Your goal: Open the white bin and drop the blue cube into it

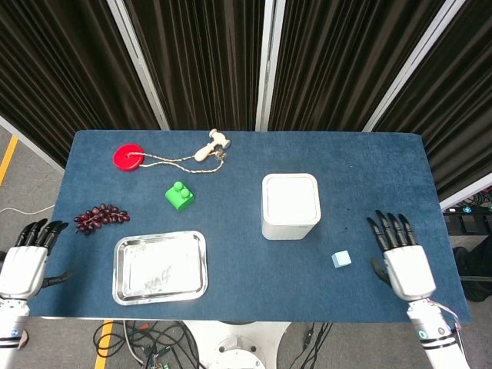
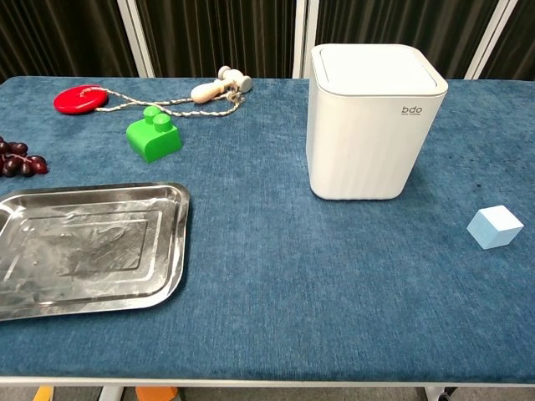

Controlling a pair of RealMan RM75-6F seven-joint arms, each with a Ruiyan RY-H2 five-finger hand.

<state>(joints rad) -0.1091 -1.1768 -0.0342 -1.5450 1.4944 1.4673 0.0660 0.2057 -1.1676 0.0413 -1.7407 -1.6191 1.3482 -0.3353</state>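
The white bin [image 1: 290, 206] [image 2: 373, 119] stands near the table's middle with its lid down. A pale blue cube [image 1: 341, 259] [image 2: 495, 226] lies on the cloth to the bin's front right. My right hand [image 1: 401, 257] hovers over the table's front right part, just right of the cube, fingers spread and holding nothing. My left hand [image 1: 25, 259] hangs off the table's front left corner, fingers apart and empty. Neither hand shows in the chest view.
A steel tray [image 1: 160, 266] [image 2: 84, 248] lies at the front left. Dark grapes [image 1: 100, 217], a green block [image 1: 179, 195] [image 2: 154, 136], and a red disc [image 1: 129, 157] on a cord with a wooden handle [image 1: 211, 144] sit at the left and back.
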